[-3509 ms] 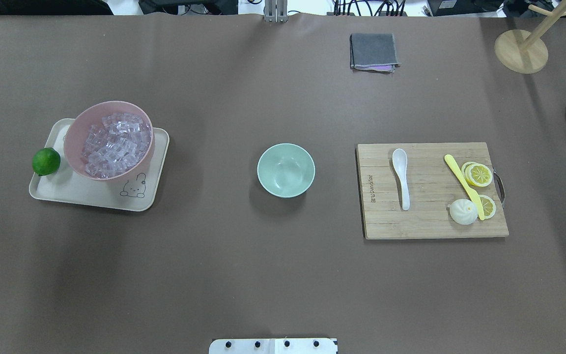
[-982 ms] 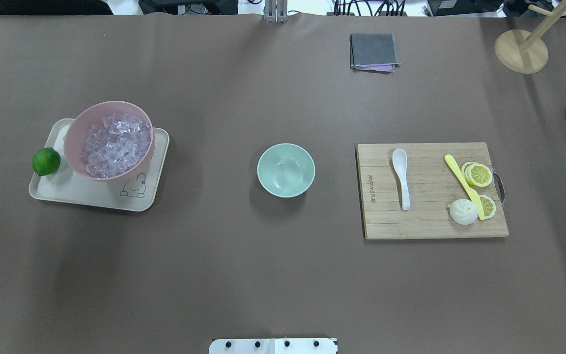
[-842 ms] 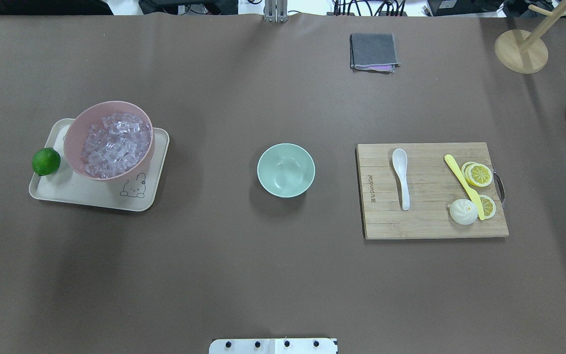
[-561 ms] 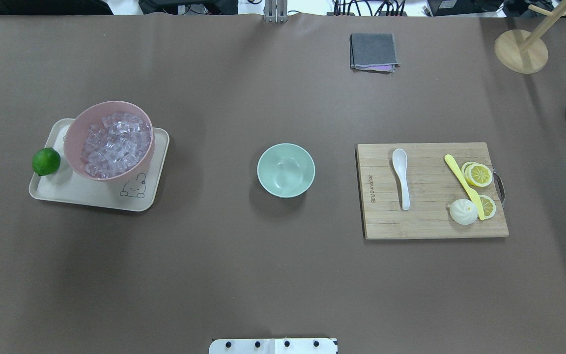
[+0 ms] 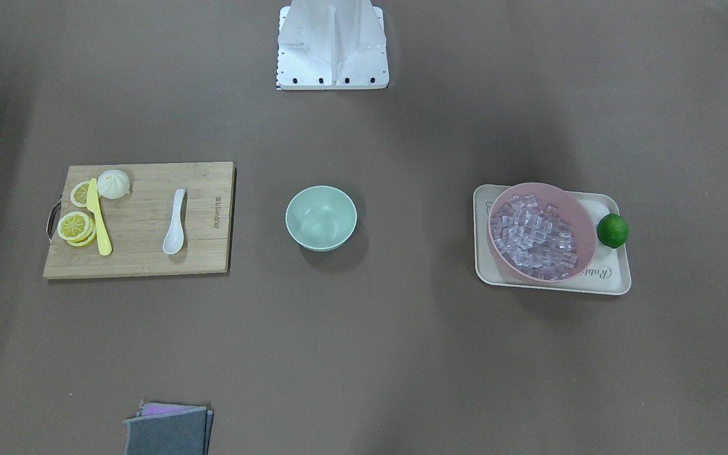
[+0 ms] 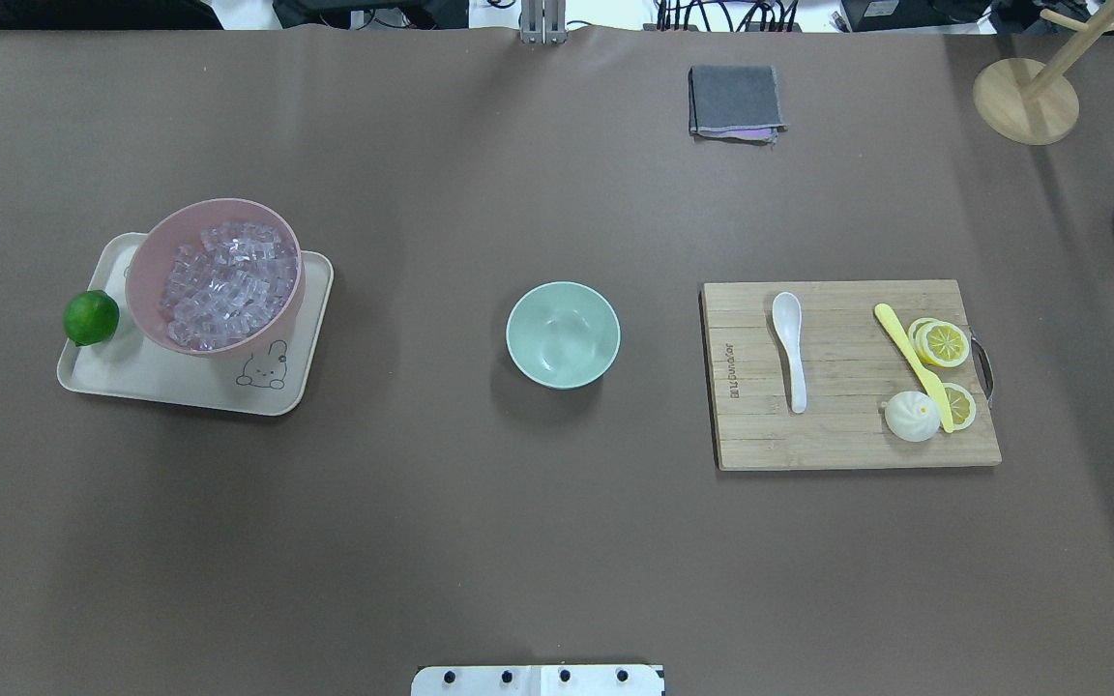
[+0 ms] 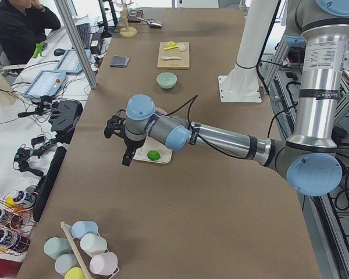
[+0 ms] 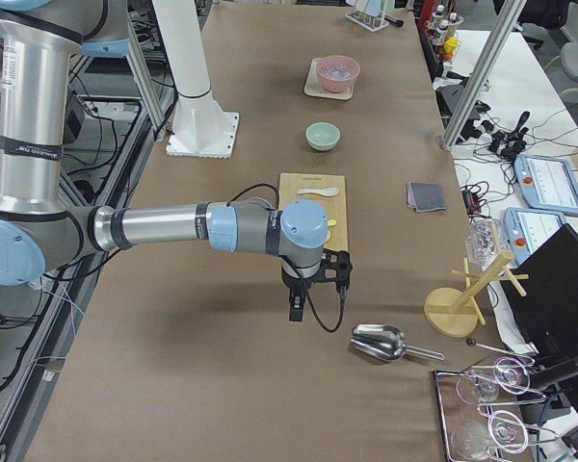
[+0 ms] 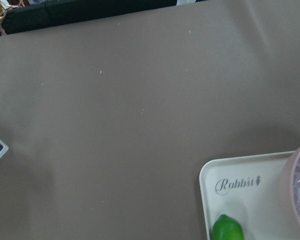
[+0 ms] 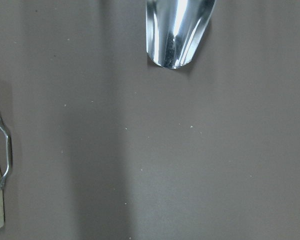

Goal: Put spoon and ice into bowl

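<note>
The white spoon (image 6: 790, 350) lies on a wooden cutting board (image 6: 837, 440), also in the front view (image 5: 175, 229). The mint-green bowl (image 6: 563, 334) stands empty mid-table (image 5: 320, 217). The ice (image 6: 228, 285) is heaped in a pink bowl (image 6: 146, 256) on a cream tray (image 6: 180, 387). My left gripper (image 7: 125, 156) hangs past the tray's outer end; it is open. My right gripper (image 8: 297, 306) hangs past the board's outer end, near a metal scoop (image 8: 380, 342); it is open.
A lime (image 6: 91, 317) sits on the tray's edge. A yellow knife (image 6: 913, 362), lemon slices (image 6: 944, 343) and a white bun (image 6: 911, 417) lie on the board. A folded grey cloth (image 6: 735, 101) and a wooden stand (image 6: 1025, 101) are at the far side.
</note>
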Robot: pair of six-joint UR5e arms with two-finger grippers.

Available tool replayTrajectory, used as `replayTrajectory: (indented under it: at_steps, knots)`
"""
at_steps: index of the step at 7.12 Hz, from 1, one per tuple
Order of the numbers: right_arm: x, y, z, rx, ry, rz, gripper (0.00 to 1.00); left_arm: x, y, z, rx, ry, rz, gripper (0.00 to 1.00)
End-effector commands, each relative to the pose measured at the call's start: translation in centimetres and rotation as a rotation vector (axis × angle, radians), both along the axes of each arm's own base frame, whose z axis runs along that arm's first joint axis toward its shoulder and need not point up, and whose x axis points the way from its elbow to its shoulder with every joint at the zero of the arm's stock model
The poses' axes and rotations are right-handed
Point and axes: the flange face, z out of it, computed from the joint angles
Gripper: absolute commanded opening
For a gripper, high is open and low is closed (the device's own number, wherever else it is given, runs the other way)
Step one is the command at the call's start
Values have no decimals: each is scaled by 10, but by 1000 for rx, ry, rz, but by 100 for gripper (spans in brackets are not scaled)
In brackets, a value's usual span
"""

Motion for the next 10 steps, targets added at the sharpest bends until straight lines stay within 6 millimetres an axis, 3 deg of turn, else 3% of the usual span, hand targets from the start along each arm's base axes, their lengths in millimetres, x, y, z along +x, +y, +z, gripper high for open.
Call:
replayTrajectory:
  at_steps: [1,2,3,6,8,10]
  knots:
    - [-12,-18,-21,40,-28,-20,100,67,-18,-44,-87,73,-21,98]
    - [-13,-20,-25,54,-25,-22,100,102,-26,-59,-172,88,-88,98]
    - [-13,-23,-24,56,-29,-20,100,131,-25,-62,-198,64,-135,98]
    - [-17,-23,6,44,-87,-20,100,209,-18,-85,-187,21,-202,98]
    - [-17,-24,4,38,-90,-12,100,283,7,-77,-207,-29,-255,98]
    - [-17,-26,2,42,-89,-10,100,294,14,-78,-208,-31,-265,97]
